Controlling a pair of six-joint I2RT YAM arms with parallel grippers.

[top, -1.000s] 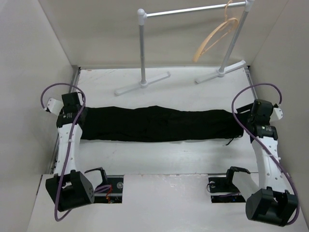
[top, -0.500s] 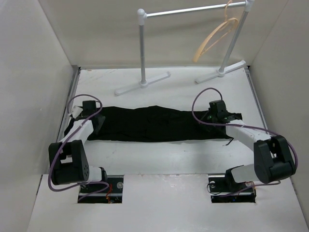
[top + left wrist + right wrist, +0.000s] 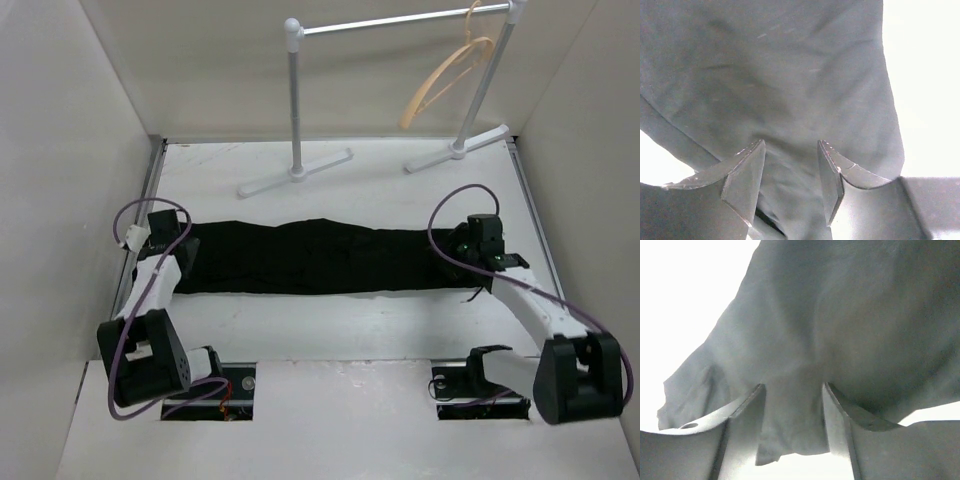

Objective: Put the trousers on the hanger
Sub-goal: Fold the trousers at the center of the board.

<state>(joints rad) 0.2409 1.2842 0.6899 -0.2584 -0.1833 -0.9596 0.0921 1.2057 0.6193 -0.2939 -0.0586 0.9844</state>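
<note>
Down on the surface (image 3: pixel 330 325), the trousers (image 3: pixel 320 257) lie stretched flat L to R, one arm at each end. Far back, the hanger (image 3: pixel 445 80) hangs by its hook from the white rack (image 3: pixel 296 100), well apart from the cloth, nothing on it yet.

Left gripper (image 3: pixel 790 152): jaws part open, the cloth lying loose below them. Not yet a hold on the trousers. Right gripper (image 3: pixel 792 390): jaws part-way apart w/ a hem corner lying btwn them. Can't tell if that's pinched or just sitting there.

Step in hand, by my read: getting both ends secured before any lift. Early in the task; garment not yet off the surface.

To do it well:
- R side should bite deeper, past that loose hem corner, so it takes more than a single thin layer.
- Close fully and confirm cloth is trapped before raising.
- Lift both ends level and together, or the slack middle will drag and one end may slip out.
- Keep the fabric taut btwn the arms; a sagging belly will be awkward to feed over the hanger's bar.
</note>
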